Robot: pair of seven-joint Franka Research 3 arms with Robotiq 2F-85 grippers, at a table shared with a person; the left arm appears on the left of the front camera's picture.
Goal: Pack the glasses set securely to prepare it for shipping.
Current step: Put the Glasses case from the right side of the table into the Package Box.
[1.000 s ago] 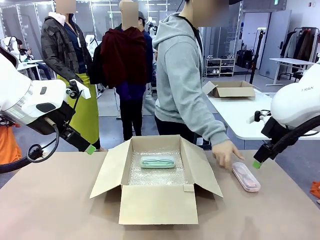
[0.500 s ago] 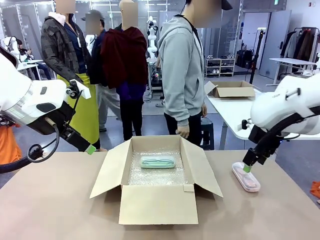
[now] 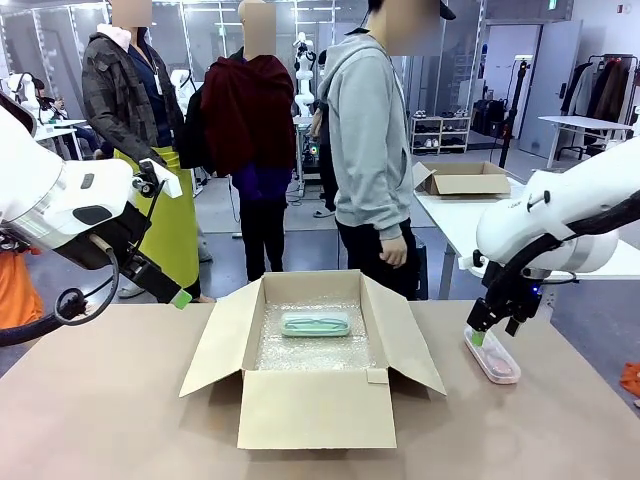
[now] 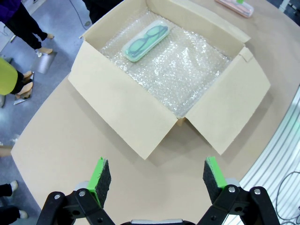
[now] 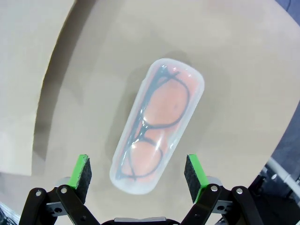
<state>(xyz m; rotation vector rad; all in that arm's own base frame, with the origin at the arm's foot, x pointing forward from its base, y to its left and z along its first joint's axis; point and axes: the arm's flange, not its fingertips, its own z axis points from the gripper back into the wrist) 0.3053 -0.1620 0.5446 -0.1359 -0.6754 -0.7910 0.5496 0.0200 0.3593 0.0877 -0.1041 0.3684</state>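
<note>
PACKING IN PROGRESS: My right end effector [image 5: 137, 171] hangs released directly over the pink case [image 5: 157, 124]. The case lies flat on the bare surface [image 3: 100, 400] to the right of the open box [image 3: 310, 405], apart from its right flap. My green pads [image 5: 194, 171] stand wide on either side of the case's near end. Seen from my wrist, there is a gap between each pad and the case's flank, and nothing is grasped. Dark-framed glasses [image 5: 161, 105] show through the translucent pink lid.

Inside the box, the mint case [image 4: 145, 40] rests flat on a lining of bubble wrap [image 4: 192, 70]. It lies close to the far wall and runs along it, with open lining left between it and the front wall. Green-tinted frames can be made out through its lid. The box's two side flaps are splayed outward and down.

My left end effector [image 4: 156, 179] is raised off the surface to the left of the box. It is likewise released and empty, with its fingers spread and pointed toward the box's left side.

A person [image 3: 370, 130] in a grey hoodie stands beyond the box's far wall, with hands off the surface.
</note>
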